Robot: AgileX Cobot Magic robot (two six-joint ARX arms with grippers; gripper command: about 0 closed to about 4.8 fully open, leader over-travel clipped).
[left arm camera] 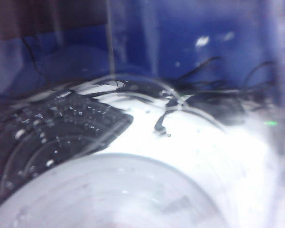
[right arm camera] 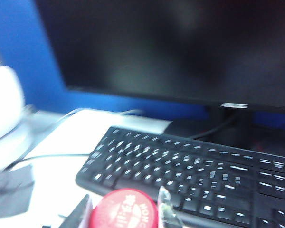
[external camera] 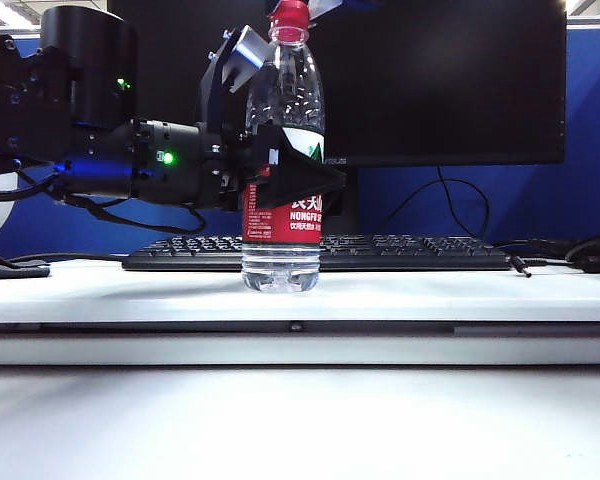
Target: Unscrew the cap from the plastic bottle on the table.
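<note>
The tall clear plastic bottle [external camera: 282, 160] with its red-and-white label stands upright on the white table [external camera: 410, 295], before a black keyboard [external camera: 410, 252]. The left gripper [external camera: 280, 170] clamps its middle — the right gripper [right arm camera: 126, 211] brackets the small ribbed red cap [right arm camera: 124, 209], fingers [right arm camera: 167, 209] seemingly touching it, though blur hides the contact.

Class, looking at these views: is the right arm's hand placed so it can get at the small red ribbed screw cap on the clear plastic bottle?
Probably yes. The right hand sits right at the red cap, a finger on either side, nothing between. The left hand grips the bottle lower down.
</note>
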